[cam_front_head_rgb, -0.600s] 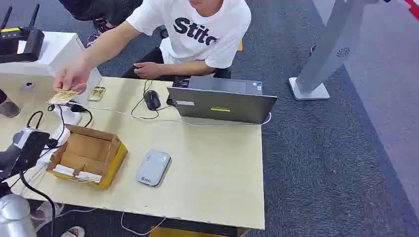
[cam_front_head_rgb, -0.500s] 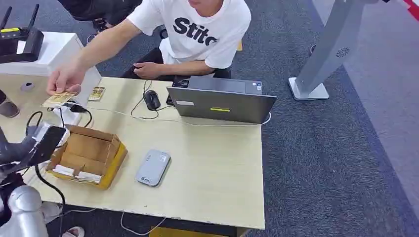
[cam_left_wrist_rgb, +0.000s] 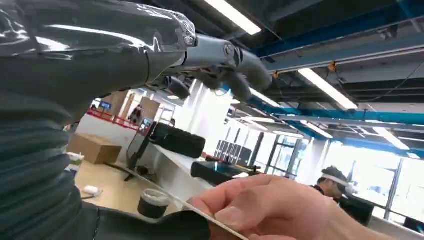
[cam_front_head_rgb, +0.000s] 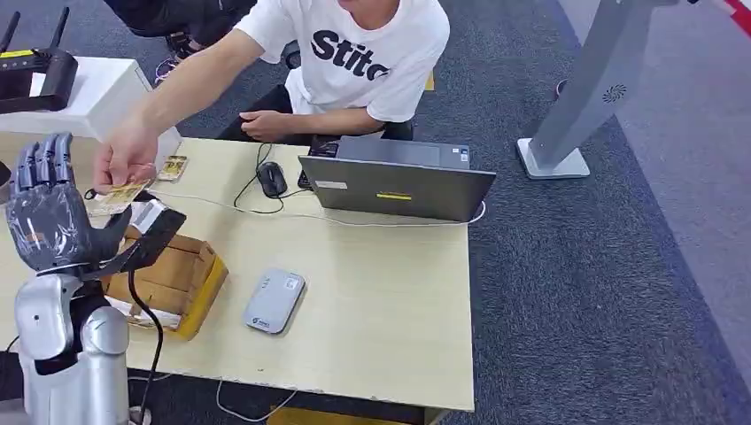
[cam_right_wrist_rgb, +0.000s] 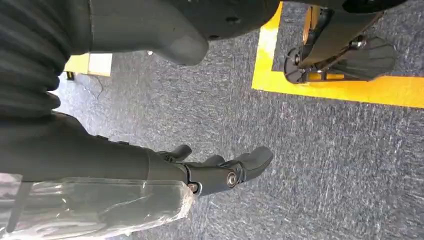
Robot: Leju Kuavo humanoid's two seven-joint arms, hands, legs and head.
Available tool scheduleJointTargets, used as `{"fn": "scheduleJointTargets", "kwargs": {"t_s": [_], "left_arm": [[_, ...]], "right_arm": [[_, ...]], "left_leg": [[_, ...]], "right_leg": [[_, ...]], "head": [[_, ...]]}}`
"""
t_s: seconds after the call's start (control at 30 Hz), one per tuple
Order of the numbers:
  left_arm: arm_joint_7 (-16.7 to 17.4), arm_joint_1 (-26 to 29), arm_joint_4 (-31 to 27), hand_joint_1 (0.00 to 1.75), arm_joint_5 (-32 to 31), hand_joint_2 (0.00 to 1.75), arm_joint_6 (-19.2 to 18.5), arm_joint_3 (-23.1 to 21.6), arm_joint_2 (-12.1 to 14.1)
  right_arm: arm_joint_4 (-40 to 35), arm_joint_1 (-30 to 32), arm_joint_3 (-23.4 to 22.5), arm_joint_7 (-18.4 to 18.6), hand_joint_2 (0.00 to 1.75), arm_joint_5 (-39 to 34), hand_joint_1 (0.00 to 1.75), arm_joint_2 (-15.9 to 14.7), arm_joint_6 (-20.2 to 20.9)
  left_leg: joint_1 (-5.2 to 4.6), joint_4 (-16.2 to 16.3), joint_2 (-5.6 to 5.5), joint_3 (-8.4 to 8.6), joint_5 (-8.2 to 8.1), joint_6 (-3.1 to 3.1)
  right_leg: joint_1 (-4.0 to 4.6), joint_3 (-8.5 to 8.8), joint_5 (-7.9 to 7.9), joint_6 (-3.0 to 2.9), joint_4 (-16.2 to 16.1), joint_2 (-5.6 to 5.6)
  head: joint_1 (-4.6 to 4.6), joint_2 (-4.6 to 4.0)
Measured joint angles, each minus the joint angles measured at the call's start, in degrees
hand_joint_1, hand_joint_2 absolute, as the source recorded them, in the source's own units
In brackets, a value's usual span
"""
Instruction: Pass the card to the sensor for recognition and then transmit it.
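Note:
A person's hand (cam_front_head_rgb: 131,159) holds out a yellowish card (cam_front_head_rgb: 118,197) over the table's left end. My left hand (cam_front_head_rgb: 53,208) is raised right beside it, fingers (cam_front_head_rgb: 44,164) upright and apart, holding nothing. In the left wrist view the card's thin edge (cam_left_wrist_rgb: 212,222) lies between my thumb (cam_left_wrist_rgb: 150,225) and my outstretched fingers (cam_left_wrist_rgb: 225,55), still pinched by the person's fingers (cam_left_wrist_rgb: 260,205). The grey card sensor (cam_front_head_rgb: 274,301) lies flat mid-table. My right hand (cam_right_wrist_rgb: 220,172) hangs over the carpet, fingers loosely bent, holding nothing.
An open cardboard box (cam_front_head_rgb: 181,274) sits just under my left hand. A second card (cam_front_head_rgb: 173,166), a mouse (cam_front_head_rgb: 272,179) and a laptop (cam_front_head_rgb: 398,181) lie at the table's far side, in front of the seated person (cam_front_head_rgb: 363,53). A grey stand (cam_front_head_rgb: 576,106) rises at the right.
My left arm has swung up from the low left, and the hand now stands upright beside the card. The person's hand has brought the card a little nearer to me.

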Motion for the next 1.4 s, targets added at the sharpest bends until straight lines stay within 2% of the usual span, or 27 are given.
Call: {"fn": "scheduleJointTargets", "kwargs": {"t_s": [0.8,1.13,1.4], "left_arm": [[-1.86,1.23,2.62,1.75,2.14,1.75,-0.77,-1.33,-0.15],[-2.40,3.71,5.85,1.75,3.43,1.75,-5.36,-6.75,-0.46],[-1.92,5.15,10.62,1.75,4.22,1.75,-5.57,-11.34,-0.79]], "right_arm": [[-0.04,0.03,0.09,0.24,1.75,0.61,0.00,-0.09,0.09],[-0.11,0.02,0.09,0.17,1.75,1.55,0.00,-0.09,0.11],[-0.17,0.02,0.09,0.17,1.75,2.38,0.00,-0.09,0.09]], "left_leg": [[0.00,0.00,-0.01,-0.02,0.00,0.00],[-0.01,0.00,-0.01,-0.02,0.00,0.00],[-0.01,0.00,-0.01,-0.03,0.00,0.00]], "right_leg": [[0.00,0.00,0.00,0.00,0.00,0.00],[0.00,-0.01,0.00,0.00,0.00,0.00],[0.00,0.00,0.00,0.00,0.00,0.00]], "head": [[0.00,0.00],[0.02,0.00],[0.00,0.00]]}}
